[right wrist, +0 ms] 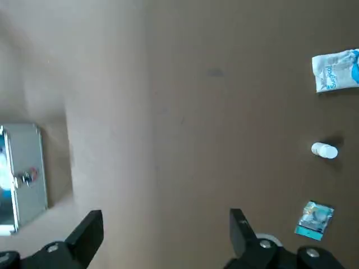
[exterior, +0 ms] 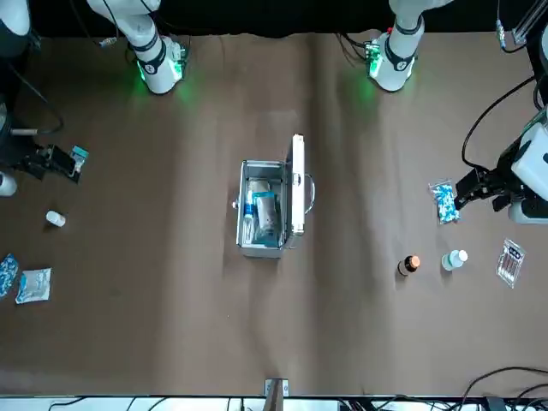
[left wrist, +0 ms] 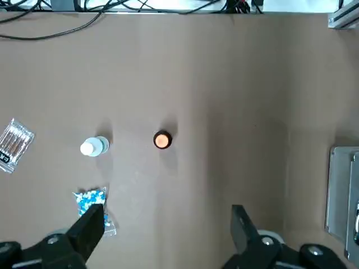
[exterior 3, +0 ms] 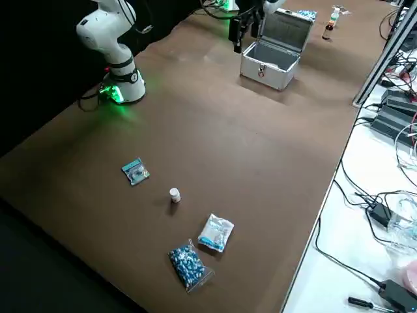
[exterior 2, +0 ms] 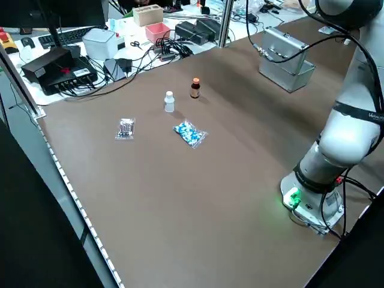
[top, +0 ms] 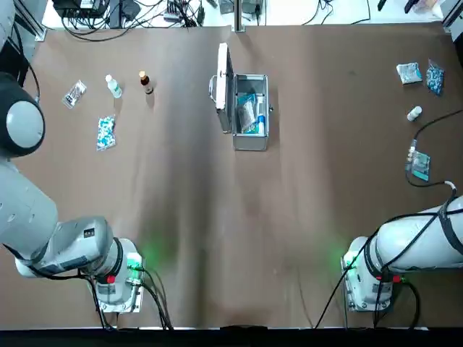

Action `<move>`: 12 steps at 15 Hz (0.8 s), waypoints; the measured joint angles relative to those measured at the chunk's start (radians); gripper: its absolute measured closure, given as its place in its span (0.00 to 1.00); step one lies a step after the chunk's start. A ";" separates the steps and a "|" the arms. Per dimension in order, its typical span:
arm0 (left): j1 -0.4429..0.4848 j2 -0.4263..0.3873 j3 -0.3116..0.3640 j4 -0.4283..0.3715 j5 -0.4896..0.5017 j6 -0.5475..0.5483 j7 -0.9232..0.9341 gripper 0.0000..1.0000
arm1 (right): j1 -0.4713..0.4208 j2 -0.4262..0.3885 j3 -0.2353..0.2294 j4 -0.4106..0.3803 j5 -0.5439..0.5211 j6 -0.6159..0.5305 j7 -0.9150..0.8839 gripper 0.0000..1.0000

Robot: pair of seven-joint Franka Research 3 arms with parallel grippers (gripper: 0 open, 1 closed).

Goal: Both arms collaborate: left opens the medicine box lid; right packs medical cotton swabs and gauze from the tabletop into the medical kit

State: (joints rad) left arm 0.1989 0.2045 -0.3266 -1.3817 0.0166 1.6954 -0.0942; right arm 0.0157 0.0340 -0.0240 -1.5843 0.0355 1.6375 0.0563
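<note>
- We saw the medical kit (top: 251, 144) mid-desk, packets (top: 247, 113) inside; proud edges could have blocked the lid (top: 225, 87).
- We had the right hand (right wrist: 166, 224) spread wide, right of it; low travel risked the white bottle (right wrist: 324, 150).
- Our left hand (left wrist: 167, 224), likewise wide, opposite, risked toppling the brown bottle (left wrist: 162, 140).

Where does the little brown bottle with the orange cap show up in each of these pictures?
Top view: brown bottle, upper left.
Front view: lower right.
Left side view: upper middle.
Right side view: near the top edge, right of centre.
Left wrist view: just above the middle, cap towards the camera.
Right wrist view: not in it.
Shared landmark: the silver case, at least partly visible in all six views.
</note>
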 joint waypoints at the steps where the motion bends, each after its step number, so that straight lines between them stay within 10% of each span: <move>1: 0.000 0.000 0.000 0.000 0.000 0.004 0.000 0.00 | -0.003 -0.014 0.002 -0.015 0.000 -0.008 -0.028 0.01; 12: 0.000 -0.002 -0.008 0.008 0.000 0.011 0.000 0.00 | -0.005 -0.045 0.008 -0.031 0.000 -0.035 -0.059 0.01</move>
State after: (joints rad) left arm 0.1988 0.2030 -0.3347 -1.3740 0.0166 1.7061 -0.0942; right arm 0.0105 -0.0115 -0.0164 -1.6152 0.0351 1.6030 -0.0023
